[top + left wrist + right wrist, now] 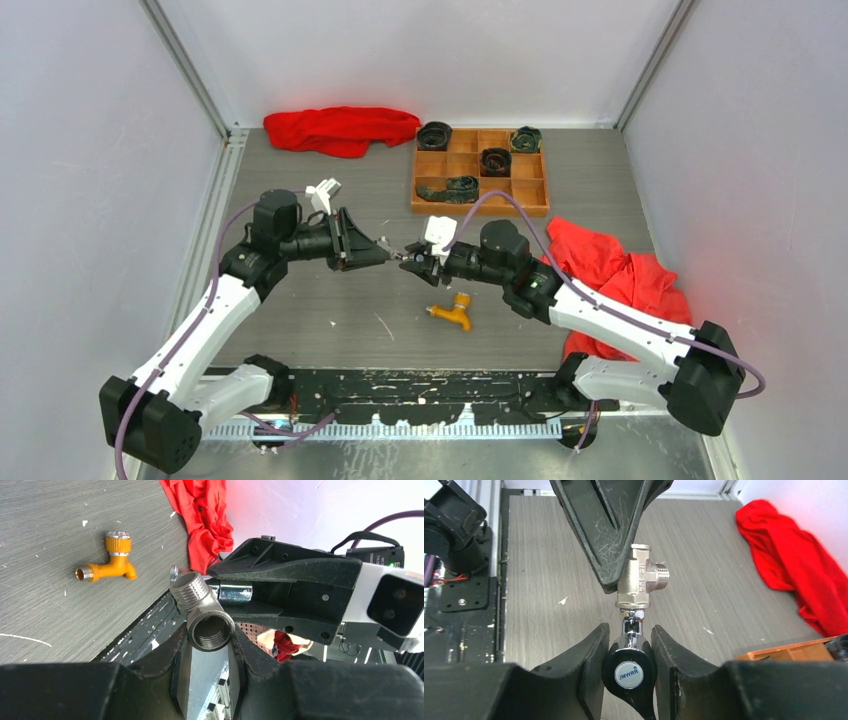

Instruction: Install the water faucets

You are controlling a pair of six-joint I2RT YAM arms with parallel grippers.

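The silver faucet (pixel 630 630), with a black handle (pixel 629 672) marked JMWRR, hangs in the air, and my right gripper (pixel 629 636) is shut on that handle. Its chrome stem meets a silver threaded pipe fitting (pixel 636 582), which my left gripper (pixel 210 637) is shut on from the opposite side. In the top view the two grippers, left (pixel 385 256) and right (pixel 415 262), meet tip to tip above the table's middle. The orange-yellow faucet (pixel 452 312) lies on its side on the table just in front of them, untouched, and also shows in the left wrist view (pixel 107 565).
A wooden compartment tray (pixel 480 170) with dark rolled items stands at the back right. One red cloth (pixel 340 128) lies at the back, another (pixel 620 275) under the right arm. A black mounting rail (pixel 420 395) runs along the near edge.
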